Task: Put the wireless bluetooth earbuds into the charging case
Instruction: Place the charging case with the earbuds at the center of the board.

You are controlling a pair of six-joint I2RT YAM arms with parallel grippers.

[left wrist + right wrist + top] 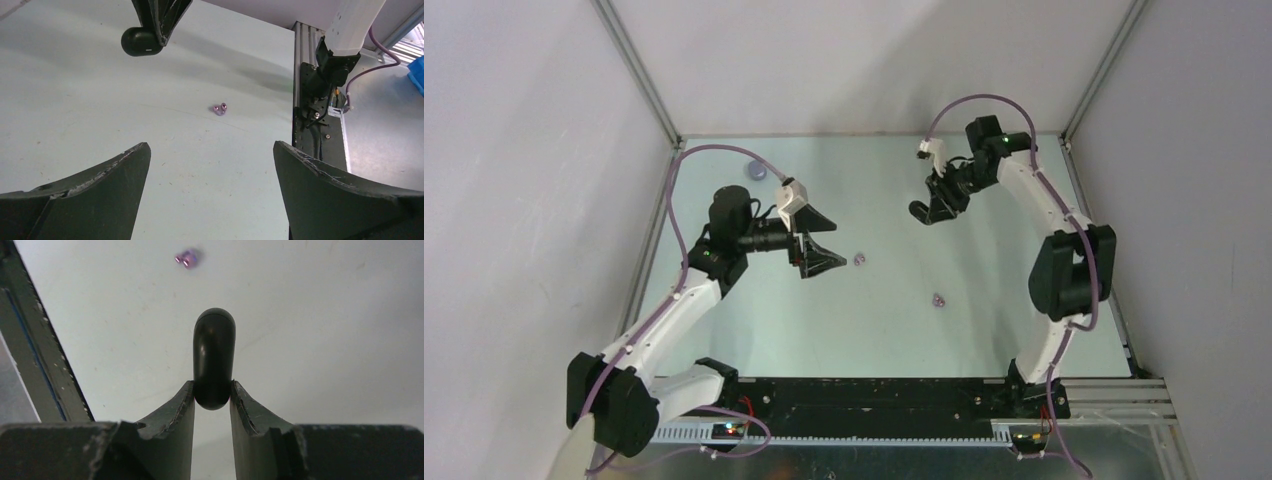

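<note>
The charging case [920,210] is a glossy black rounded capsule, held above the table. My right gripper [931,209] is shut on one end of it; the case [214,352] sticks out past the fingertips, and the gripper [212,388] pinches its rounded end. Two tiny lilac earbuds lie on the table: one earbud [860,260] just right of my left gripper [821,256], and another earbud [938,299] nearer the front. My left gripper [212,150] is open and holds nothing. A lilac earbud [220,108] lies ahead of it, and the case [142,41] hangs at upper left. A blurred earbud [187,258] shows in the right wrist view.
A small round lilac-blue object [757,170] sits near the far left corner of the table. White walls with metal frame posts [639,75] enclose the pale table. A black rail [864,395] with the arm bases runs along the near edge.
</note>
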